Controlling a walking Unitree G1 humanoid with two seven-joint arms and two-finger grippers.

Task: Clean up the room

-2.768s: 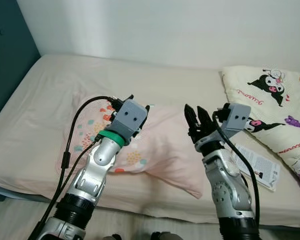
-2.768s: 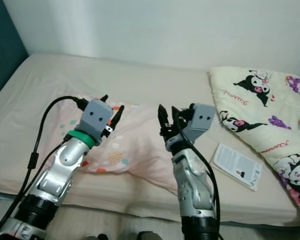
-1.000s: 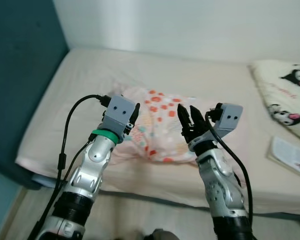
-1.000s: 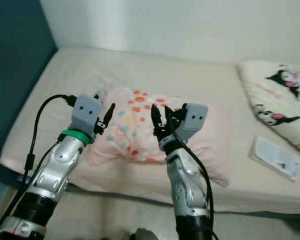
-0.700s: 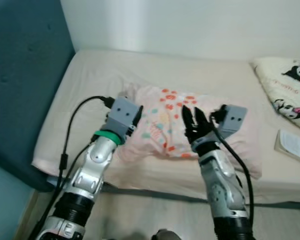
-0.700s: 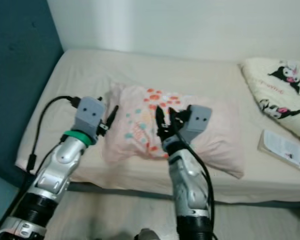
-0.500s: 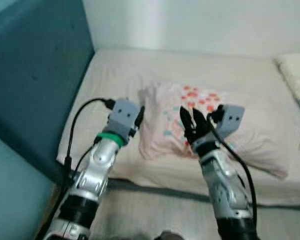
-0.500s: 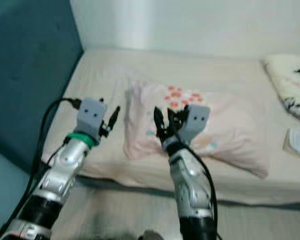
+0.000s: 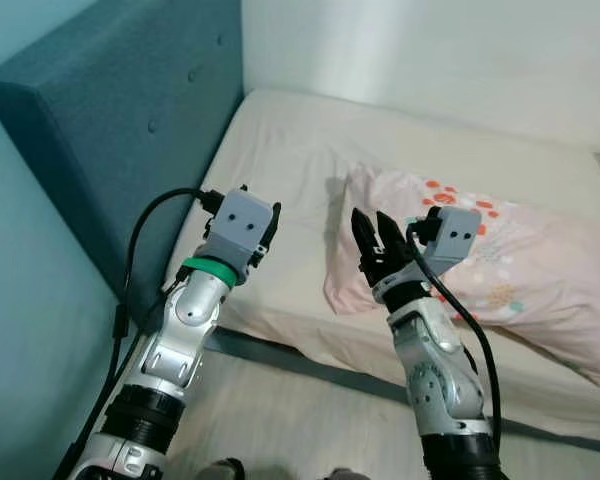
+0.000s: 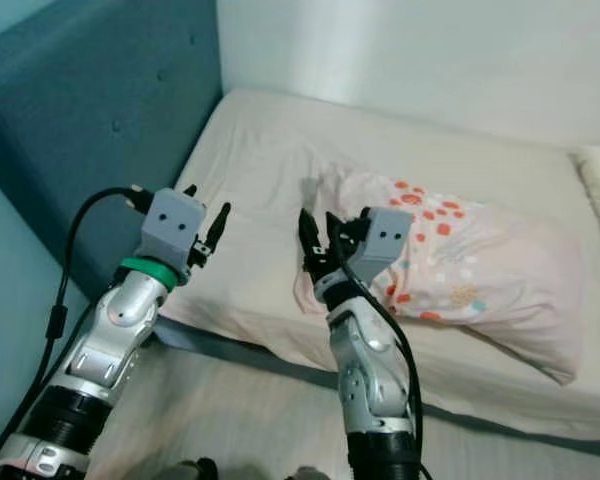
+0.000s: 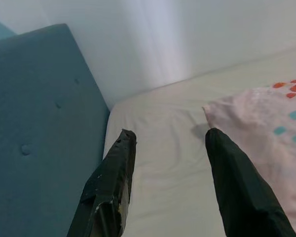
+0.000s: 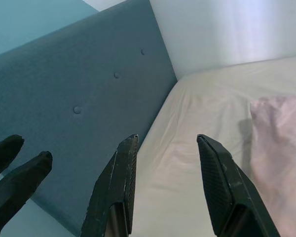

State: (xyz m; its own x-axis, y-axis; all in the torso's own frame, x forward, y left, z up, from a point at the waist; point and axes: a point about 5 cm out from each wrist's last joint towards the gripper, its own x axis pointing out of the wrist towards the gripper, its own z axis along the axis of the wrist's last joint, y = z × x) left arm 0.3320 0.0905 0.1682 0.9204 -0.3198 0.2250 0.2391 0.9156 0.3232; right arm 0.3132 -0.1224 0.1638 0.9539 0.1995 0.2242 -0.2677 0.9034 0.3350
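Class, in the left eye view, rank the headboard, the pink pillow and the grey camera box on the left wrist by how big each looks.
1. Headboard, largest.
2. Pink pillow.
3. Grey camera box on the left wrist, smallest, though it sits nearest the camera.

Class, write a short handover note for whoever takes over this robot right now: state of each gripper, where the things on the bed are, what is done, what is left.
Left gripper: jaws open, empty, raised over the bed's near edge beside the teal headboard.
Right gripper: jaws open, empty, raised in front of the pink pillow's near corner.
Pink pillow: lies on the mattress, apart from the headboard, not at the head of the bed.
Done: nothing held or visibly placed.
Left: probably grasp the pillow and set it against the headboard.
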